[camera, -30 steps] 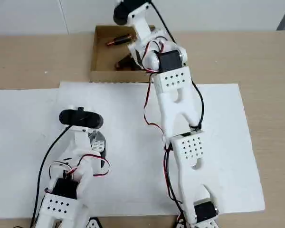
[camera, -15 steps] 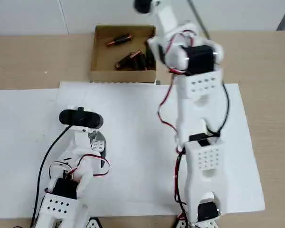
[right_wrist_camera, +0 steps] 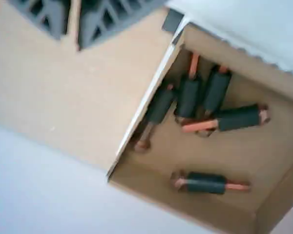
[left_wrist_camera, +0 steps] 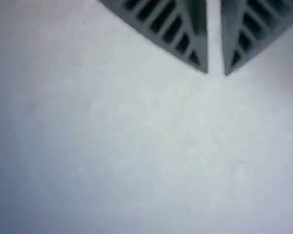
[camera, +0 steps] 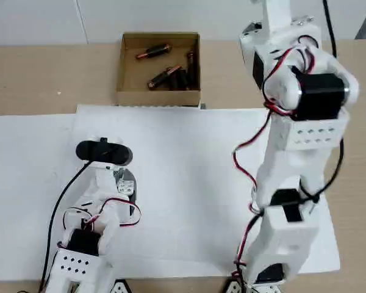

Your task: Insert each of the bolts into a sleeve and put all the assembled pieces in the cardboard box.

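**Wooden table, white sheet, box holding the assembled pieces**

Pale wood tabletop [camera: 43,73] runs up to a white wall, and a large sheet of white paper [camera: 171,183] covers its near part. Just past the far edge of the paper sits the open cardboard box [camera: 157,97]. Five bolts in black sleeves lie in it. One bolt-and-sleeve piece [right_wrist_camera: 205,183] lies by itself near one wall. The other four assembled pieces [right_wrist_camera: 189,97] are bunched together against the opposite side, some touching. Copper-coloured bolt ends stick out of the sleeves.

The left arm [camera: 79,244] is folded low over the near left part of the paper, its black camera housing [camera: 104,152] on top. The left gripper [left_wrist_camera: 215,73] points down at bare paper. Its ribbed grey fingers are almost together, with only a thin slit between the tips, and they hold nothing.

The right arm [camera: 299,128] stands tall on the right side. Its joints are stacked up toward the camera and red wires loop along it. The right gripper [right_wrist_camera: 74,43] hangs over bare wood just beside the box's outer wall, apart from the pieces. Its fingers are nearly closed on a narrow gap, with nothing held between them.
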You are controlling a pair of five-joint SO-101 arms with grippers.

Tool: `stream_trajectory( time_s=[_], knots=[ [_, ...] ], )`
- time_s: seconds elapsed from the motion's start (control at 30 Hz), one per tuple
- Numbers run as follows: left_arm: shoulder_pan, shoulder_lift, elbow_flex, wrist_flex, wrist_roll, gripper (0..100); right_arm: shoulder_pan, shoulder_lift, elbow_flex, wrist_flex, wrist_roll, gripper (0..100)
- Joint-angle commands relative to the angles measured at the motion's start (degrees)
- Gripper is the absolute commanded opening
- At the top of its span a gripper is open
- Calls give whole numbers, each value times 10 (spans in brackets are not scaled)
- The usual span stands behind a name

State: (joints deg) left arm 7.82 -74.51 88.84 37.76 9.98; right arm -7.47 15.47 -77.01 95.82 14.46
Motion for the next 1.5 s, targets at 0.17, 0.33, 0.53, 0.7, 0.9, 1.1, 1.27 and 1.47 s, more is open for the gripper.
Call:
stream_trajectory(
  time_s=[0.17,0.33,0.53,0.7,0.9,1.1,1.27,1.47],
  knots=[
    [0,-9,-2,-2,-2,6,34,-233,315,0,0,3],
    [0,-9,-2,-2,-2,6,79,-337,509,-11,-7,3],
    [0,-9,-2,-2,-2,6,138,-438,726,-110,-62,3],
    [0,-9,-2,-2,-2,6,158,-522,909,-213,-85,3],
    [0,-9,-2,-2,-2,6,157,-633,1116,-331,-96,3],
    [0,-9,-2,-2,-2,6,156,-713,1290,-428,-97,3],
    [0,-9,-2,-2,-2,6,155,-767,1422,-510,-97,3],
    [0,-9,-2,-2,-2,6,156,-822,1553,-582,-97,3]
  ],
)
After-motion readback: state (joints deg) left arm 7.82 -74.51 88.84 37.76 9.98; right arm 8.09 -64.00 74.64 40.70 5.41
